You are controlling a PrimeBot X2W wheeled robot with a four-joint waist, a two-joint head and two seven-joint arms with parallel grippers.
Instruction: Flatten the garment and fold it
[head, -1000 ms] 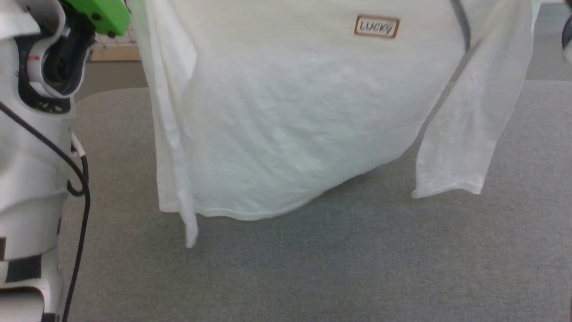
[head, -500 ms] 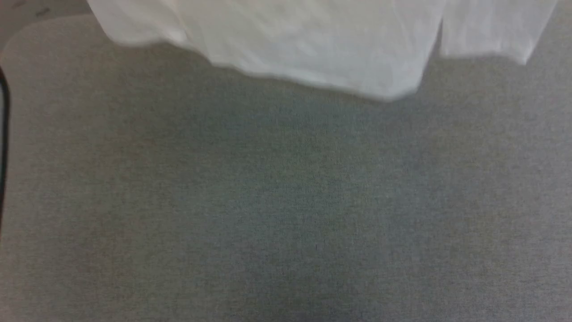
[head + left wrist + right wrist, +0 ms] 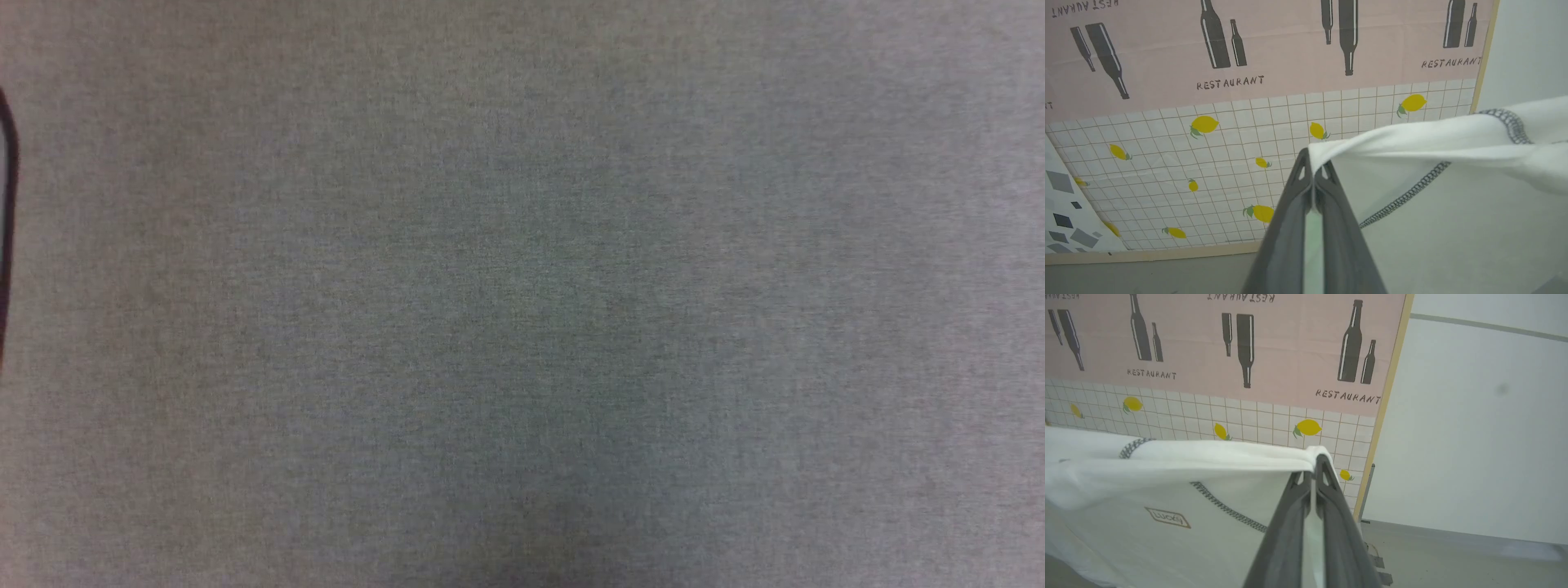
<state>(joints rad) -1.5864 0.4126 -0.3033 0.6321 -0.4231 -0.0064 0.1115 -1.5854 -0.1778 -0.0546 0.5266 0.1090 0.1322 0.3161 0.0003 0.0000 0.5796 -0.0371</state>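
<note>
The garment (image 3: pixel 1433 143) is a thin white T-shirt with dark zigzag stitching, held up in the air and stretched between both arms. In the left wrist view my left gripper (image 3: pixel 1313 161) is shut on one top corner, and the cloth runs off to the right. In the right wrist view my right gripper (image 3: pixel 1318 461) is shut on the other top corner of the garment (image 3: pixel 1167 490), which hangs to the left with a small "LUCKY" patch (image 3: pixel 1167 517) showing.
The head view looks down on the grey fabric-covered table (image 3: pixel 522 294), with a dark cable (image 3: pixel 6 204) at its left edge. Behind the shirt stands a pink panel (image 3: pixel 1274 53) printed with bottles and lemons, with a pale wall (image 3: pixel 1474 416) beside it.
The head camera has tipped downward, so the hanging shirt and the left arm have slid out of the top of its picture.
</note>
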